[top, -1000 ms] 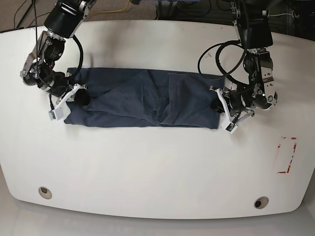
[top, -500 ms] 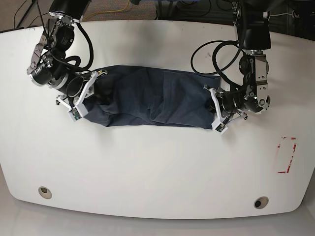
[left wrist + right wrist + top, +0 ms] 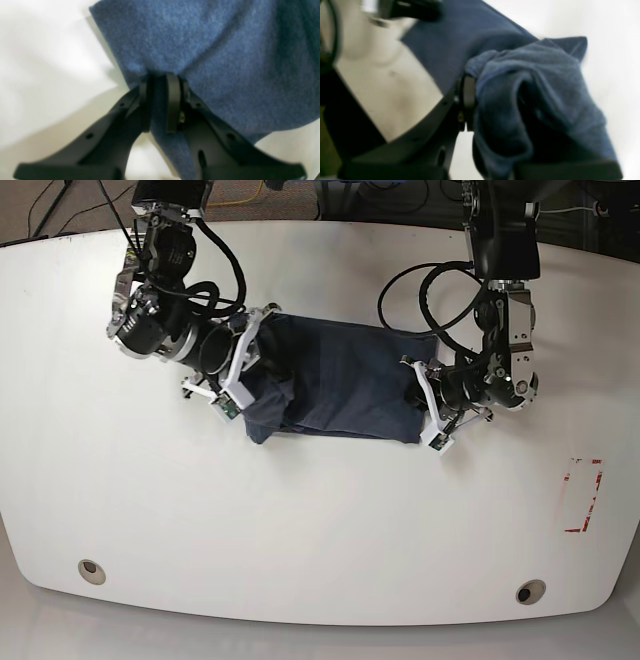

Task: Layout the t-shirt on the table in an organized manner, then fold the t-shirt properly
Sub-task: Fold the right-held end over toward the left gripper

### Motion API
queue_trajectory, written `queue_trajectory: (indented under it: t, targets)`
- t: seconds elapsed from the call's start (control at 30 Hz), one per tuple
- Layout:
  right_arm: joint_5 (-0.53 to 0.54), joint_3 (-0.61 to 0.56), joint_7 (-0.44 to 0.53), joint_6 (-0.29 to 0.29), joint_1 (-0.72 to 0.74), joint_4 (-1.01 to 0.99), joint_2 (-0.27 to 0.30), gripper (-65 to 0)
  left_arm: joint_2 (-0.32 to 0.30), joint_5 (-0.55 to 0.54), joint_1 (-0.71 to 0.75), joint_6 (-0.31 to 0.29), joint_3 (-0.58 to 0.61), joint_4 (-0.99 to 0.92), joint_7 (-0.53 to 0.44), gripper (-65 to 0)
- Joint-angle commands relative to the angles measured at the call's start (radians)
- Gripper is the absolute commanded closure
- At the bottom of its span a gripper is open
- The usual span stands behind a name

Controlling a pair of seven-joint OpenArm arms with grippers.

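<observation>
The t-shirt (image 3: 335, 385) lies as a narrow folded band near the desk's (image 3: 320, 520) far edge. Left gripper (image 3: 160, 100) and right gripper (image 3: 470, 105) each pinch an end of it, jaws nearly closed. Lengthwise folding looks done; the crosswise fold remains

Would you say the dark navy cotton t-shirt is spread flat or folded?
Folded: the t-shirt forms a narrow bunched band, layers doubled at one end.
</observation>
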Motion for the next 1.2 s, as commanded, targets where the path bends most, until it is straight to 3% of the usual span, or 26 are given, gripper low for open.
queue_trajectory:
  t: [0.0, 0.2, 0.47, 0.83, 1.07, 1.17]
  targets:
    - [0.022, -0.011, 0.028, 0.002, 0.019, 0.023, -0.038, -5.7, 0.009, 0.038, 0.01, 0.003, 0.009, -0.01, 0.069, -7.5]
    - [0.016, -0.043, 0.026, 0.002, 0.064, 0.02, -0.106, -5.7, 0.021, 0.04, 0.015, 0.005, 0.009, -0.01, 0.069, -7.5]
    - [0.014, -0.051, 0.026, 0.002, 0.093, 0.015, -0.155, -6.0, 0.022, 0.04, 0.018, 0.005, 0.009, -0.01, 0.068, -7.5]
    - [0.013, -0.078, 0.032, 0.002, 0.108, -0.02, -0.152, -6.7, 0.03, 0.04, 0.018, 0.005, 0.004, -0.01, 0.068, -7.5]
    - [0.013, -0.08, 0.032, 0.002, 0.108, -0.02, -0.153, -13.5, 0.035, 0.04, 0.018, 0.005, 0.004, -0.01, 0.068, -7.5]
    - [0.013, -0.08, 0.032, 0.002, 0.108, -0.02, -0.155, -13.5, 0.036, 0.038, 0.018, 0.005, 0.004, -0.01, 0.068, -7.5]
